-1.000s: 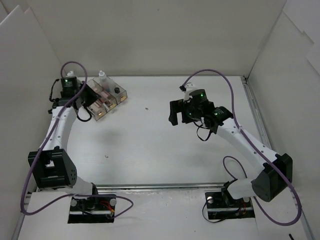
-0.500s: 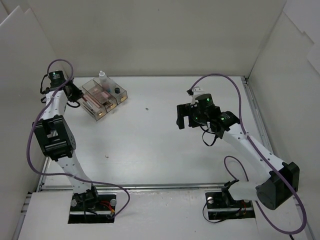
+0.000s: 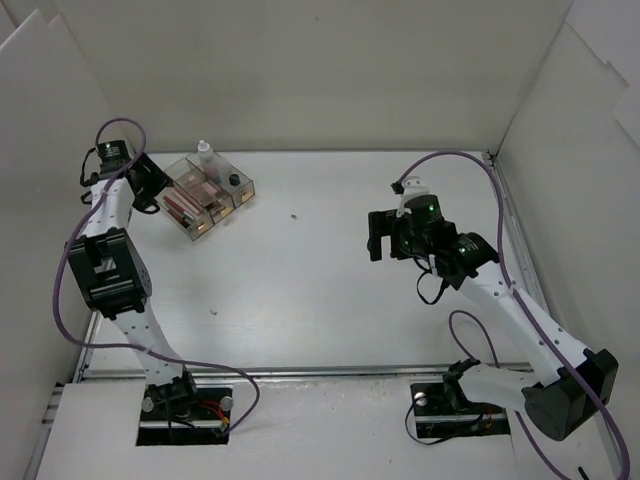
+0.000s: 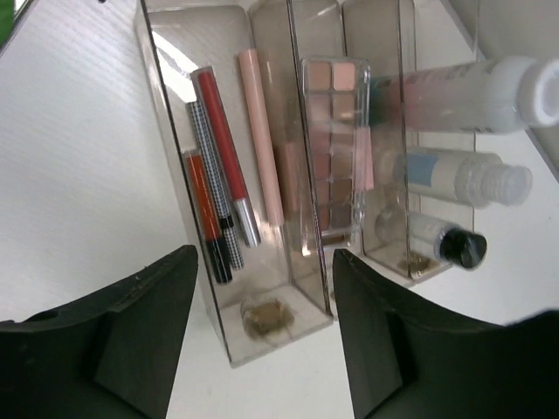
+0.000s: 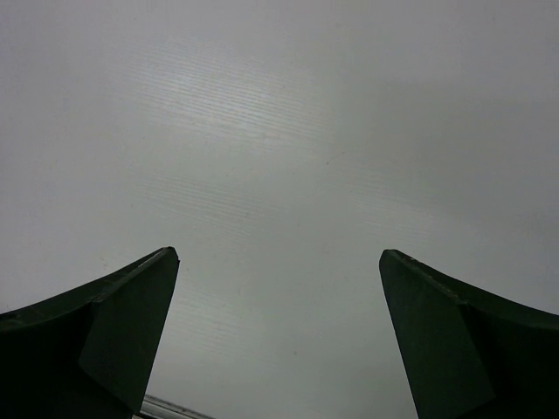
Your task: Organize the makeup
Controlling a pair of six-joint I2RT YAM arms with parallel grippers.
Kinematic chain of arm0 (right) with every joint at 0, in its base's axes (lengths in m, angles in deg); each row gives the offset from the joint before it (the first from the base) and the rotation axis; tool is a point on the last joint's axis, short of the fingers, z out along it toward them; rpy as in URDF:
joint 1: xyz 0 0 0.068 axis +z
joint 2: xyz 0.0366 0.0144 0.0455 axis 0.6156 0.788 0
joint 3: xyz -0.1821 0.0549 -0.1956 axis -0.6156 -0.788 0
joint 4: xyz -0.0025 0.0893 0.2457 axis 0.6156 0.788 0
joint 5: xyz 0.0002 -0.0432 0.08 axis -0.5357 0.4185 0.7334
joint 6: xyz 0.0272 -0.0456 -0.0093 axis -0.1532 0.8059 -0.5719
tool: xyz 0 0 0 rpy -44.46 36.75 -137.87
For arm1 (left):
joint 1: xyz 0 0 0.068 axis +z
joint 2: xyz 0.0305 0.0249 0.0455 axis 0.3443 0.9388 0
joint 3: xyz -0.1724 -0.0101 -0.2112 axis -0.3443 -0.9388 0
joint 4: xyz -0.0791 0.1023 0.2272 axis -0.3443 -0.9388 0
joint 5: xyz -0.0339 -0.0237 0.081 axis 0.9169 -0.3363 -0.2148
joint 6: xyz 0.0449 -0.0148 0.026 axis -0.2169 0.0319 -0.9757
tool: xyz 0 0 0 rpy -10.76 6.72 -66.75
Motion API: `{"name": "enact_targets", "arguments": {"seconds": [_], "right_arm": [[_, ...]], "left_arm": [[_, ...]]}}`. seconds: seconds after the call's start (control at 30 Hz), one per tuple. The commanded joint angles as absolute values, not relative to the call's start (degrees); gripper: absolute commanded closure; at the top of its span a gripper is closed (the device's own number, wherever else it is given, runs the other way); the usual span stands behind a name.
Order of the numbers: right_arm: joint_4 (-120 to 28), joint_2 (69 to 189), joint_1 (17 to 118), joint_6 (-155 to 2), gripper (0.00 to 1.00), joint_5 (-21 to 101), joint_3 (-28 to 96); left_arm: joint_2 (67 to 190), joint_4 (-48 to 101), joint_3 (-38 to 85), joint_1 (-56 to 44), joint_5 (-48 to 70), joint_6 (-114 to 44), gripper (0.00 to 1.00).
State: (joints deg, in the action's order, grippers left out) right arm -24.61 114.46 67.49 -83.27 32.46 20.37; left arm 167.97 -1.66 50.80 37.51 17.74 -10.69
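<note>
Bottle (image 4: 454,96) gets cut off at our frame edge.
Left pincer (image 4: 262,262) gapes empty near the clear box (image 4: 271,319); right pincer (image 5: 278,255) wide open, empty, over the table (image 5: 279,131).

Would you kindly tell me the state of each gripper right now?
Left gripper: open, holding nothing.
Right gripper: open, holding nothing.
</note>
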Motion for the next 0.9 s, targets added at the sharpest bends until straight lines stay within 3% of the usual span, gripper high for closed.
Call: {"name": "enact_targets", "arguments": {"seconds": [0.0,0.23,0.33,0.47,0.5,0.87], "right_arm": [[-25.45,110.48,66.91,-83.07,0.02,25.01,20.66],[-25.10,105.21,66.65,-82.63,0.02,13.25,21.80],[-25.19,101.96,66.30,-83.85,0.02,9.37,22.24],[-25.36,98.01,66.21,-83.24,0.02,4.18,22.24],[-25.36,97.65,66.21,-82.20,0.02,3.39,22.15],[-26.50,94.13,66.21,-78.93,0.02,1.00,17.41]], "left_arm": [[154.77,-2.25,49.70,37.37,16.28,-13.82,0.41],[129.58,-3.83,35.40,36.14,8.90,-21.81,0.33],[124.61,-7.68,35.88,36.14,7.23,-23.57,0.27],[117.05,-14.20,35.72,35.62,6.87,-25.16,0.15],[115.47,-14.90,35.20,35.61,7.05,-25.34,0.01],[103.33,-19.48,26.23,32.10,0.81,-29.73,0.01]]}}
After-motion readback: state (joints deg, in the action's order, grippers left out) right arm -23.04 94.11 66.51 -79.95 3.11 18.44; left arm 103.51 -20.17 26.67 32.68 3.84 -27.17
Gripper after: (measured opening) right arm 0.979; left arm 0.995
